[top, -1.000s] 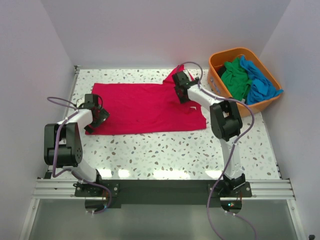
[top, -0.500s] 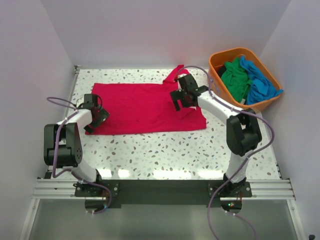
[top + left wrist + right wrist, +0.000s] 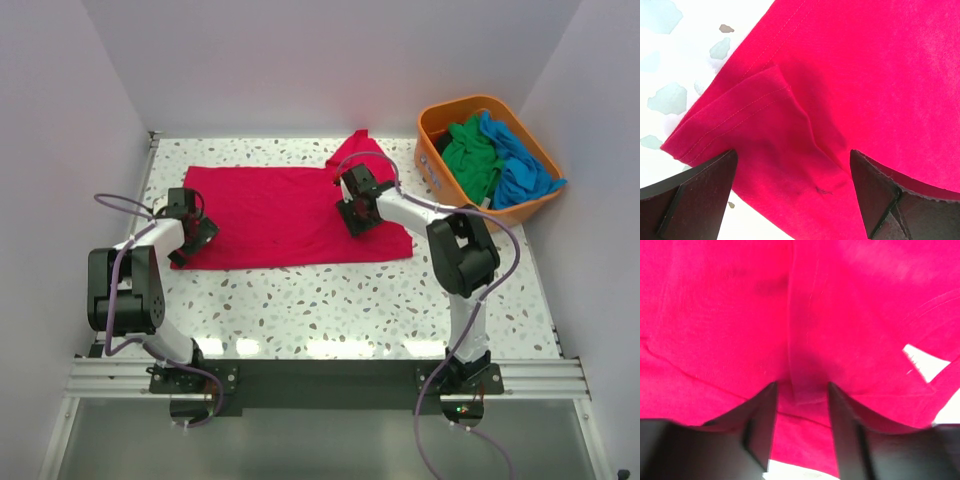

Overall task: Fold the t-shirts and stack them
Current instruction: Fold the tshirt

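Top external view, from left to right: the left gripper [image 3: 190, 222] stands low over the left end of the red t-shirt [image 3: 280, 215], near its near-left corner. The shirt lies spread flat on the speckled table [image 3: 330, 300], long from left to right, and one piece of it sticks out toward the far side at its right end.

In the left wrist view the left gripper [image 3: 790, 200] has its fingers [image 3: 690, 200] wide apart. Between them lies the hem of the red t-shirt [image 3: 880, 75], with a small folded flap and a crease.

The right gripper [image 3: 357, 205] is down on the right part of the shirt. In the right wrist view, the right gripper [image 3: 797, 410] has its fingers [image 3: 760, 425] at a narrow gap, and a raised ridge of the red t-shirt [image 3: 715, 315] runs between them. They do not pinch it yet.

At the far right corner stands the orange basket [image 3: 428, 165]. Inside it lie the green t-shirt [image 3: 470, 160] and the blue t-shirt [image 3: 520, 170], both crumpled, the blue one hanging over the right rim.
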Tool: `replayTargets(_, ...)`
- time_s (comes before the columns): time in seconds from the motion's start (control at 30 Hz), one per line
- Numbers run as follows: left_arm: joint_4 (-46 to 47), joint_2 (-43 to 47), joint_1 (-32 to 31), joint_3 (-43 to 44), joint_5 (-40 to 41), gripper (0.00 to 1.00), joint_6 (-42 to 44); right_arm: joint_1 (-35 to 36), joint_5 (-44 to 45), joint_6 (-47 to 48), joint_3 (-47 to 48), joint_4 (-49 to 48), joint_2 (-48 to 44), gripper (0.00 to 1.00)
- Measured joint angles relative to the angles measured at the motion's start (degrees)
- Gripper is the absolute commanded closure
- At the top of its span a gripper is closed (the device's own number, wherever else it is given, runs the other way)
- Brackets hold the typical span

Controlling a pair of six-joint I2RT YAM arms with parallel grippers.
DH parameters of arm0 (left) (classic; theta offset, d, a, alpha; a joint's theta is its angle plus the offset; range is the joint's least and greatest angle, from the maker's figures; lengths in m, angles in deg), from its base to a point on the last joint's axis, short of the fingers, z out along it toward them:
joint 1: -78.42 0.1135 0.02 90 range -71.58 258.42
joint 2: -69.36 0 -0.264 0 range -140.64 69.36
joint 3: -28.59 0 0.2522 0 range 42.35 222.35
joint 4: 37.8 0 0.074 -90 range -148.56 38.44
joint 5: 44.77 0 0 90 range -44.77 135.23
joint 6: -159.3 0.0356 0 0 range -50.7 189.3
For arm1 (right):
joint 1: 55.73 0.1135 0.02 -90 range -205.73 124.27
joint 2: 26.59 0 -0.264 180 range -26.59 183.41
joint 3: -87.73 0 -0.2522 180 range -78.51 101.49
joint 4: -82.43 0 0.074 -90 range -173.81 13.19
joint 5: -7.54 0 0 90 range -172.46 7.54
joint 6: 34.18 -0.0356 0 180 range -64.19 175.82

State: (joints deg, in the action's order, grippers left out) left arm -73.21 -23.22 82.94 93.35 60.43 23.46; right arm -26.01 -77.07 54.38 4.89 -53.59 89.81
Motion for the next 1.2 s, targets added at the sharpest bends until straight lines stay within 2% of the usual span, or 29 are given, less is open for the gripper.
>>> replayTargets(0.03, 0.0, 0.0, 0.0, 0.0, 0.0, 0.0, 0.0, 0.0, 0.1, 0.0, 0.6, 0.0, 0.2, 0.62)
replayTargets(0.17, 0.0, 0.0, 0.0, 0.0, 0.0, 0.0, 0.0, 0.0, 2.0, -0.7, 1.7, 0.2, 0.7, 0.71)
replayTargets(0.2, 0.0, 0.0, 0.0, 0.0, 0.0, 0.0, 0.0, -0.1, 2.5, -0.9, 1.7, 0.2, 0.7, 0.76)
replayTargets(0.43, 0.0, 0.0, 0.0, 0.0, 0.2, 0.0, 0.0, -0.2, 4.6, -1.6, 1.9, 0.4, 0.7, 0.84)
replayTargets(0.47, 0.0, 0.0, 0.0, 0.0, 0.2, 0.0, 0.0, -0.2, 4.6, -1.6, 1.9, 0.4, 0.7, 0.88)
replayTargets(0.5, 0.0, 0.0, 0.0, 0.0, 0.2, 0.0, 0.0, -0.3, 4.6, -1.5, 1.9, 0.4, 0.7, 1.0)
replayTargets(0.77, 0.0, 0.0, 0.0, 0.0, 0.2, 0.0, 0.0, -0.5, 6.6, -0.4, 3.0, 1.0, 0.7, 1.0)
replayTargets(0.93, 0.0, 0.0, 0.0, 0.0, 0.2, 0.0, 0.2, -0.6, 12.1, 3.0, 8.6, 2.3, 1.4, 1.0)
replayTargets(1.2, 0.0, 0.0, 0.0, 0.0, 0.2, 0.0, 0.7, -1.4, 20.2, 7.3, 17.7, 2.7, 7.6, 1.0)
